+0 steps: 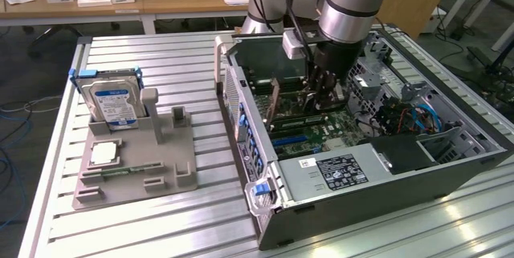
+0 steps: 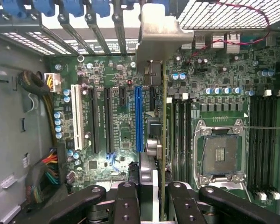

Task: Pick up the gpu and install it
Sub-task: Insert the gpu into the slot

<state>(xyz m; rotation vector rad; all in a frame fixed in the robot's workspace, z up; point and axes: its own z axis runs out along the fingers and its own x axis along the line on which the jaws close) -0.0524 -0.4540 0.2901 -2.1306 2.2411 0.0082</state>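
Observation:
The gpu [image 2: 164,140] is a thin card seen edge-on in the wrist view, with its silvery metal bracket [image 2: 156,37] reaching toward the slot openings of the case's rear wall. My gripper [image 2: 151,189] is shut on the card's near end, a dark finger on each side. The card stands on edge over the motherboard, just beside the long blue slot [image 2: 139,119]. Whether it is seated in a slot I cannot tell. In the exterior view my gripper [image 1: 323,95] reaches down into the open computer case [image 1: 241,107], and the gpu [image 1: 274,98] shows as a thin brownish strip.
Inside the case are a CPU socket [image 2: 221,156], a white slot [image 2: 76,116], cable bundles [image 2: 46,172] and a power supply [image 1: 345,171]. On the exterior view's left, a grey fixture [image 1: 168,168] holds a labelled hard drive [image 1: 112,104] and a small square chip [image 1: 105,153].

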